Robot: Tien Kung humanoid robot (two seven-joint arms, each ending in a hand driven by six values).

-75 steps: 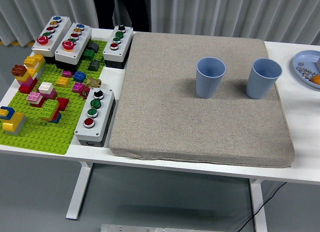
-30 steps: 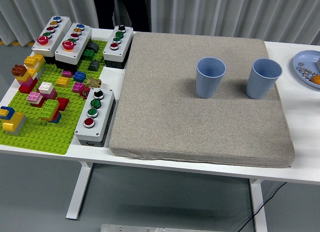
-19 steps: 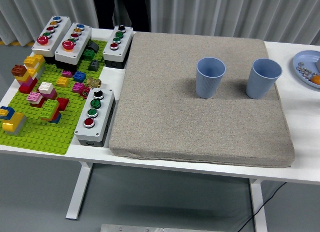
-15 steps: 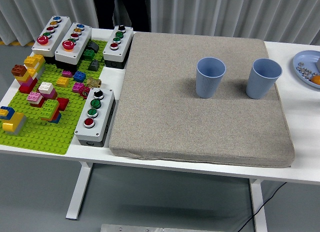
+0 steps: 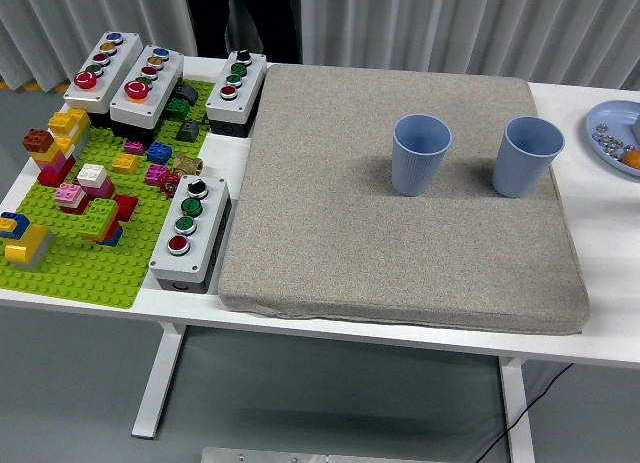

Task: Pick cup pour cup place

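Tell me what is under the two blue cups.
Both the left cup and the right cup stand upright on the grey mat, which lies on the white table. The mat hides the tabletop beneath it.

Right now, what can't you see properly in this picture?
- Head view: the plate is cut off by the right edge.
- Head view: the person behind the table is cut off by the top edge.
- Neither robot hand is in view.
- Cup and cup: contents hidden by their walls.
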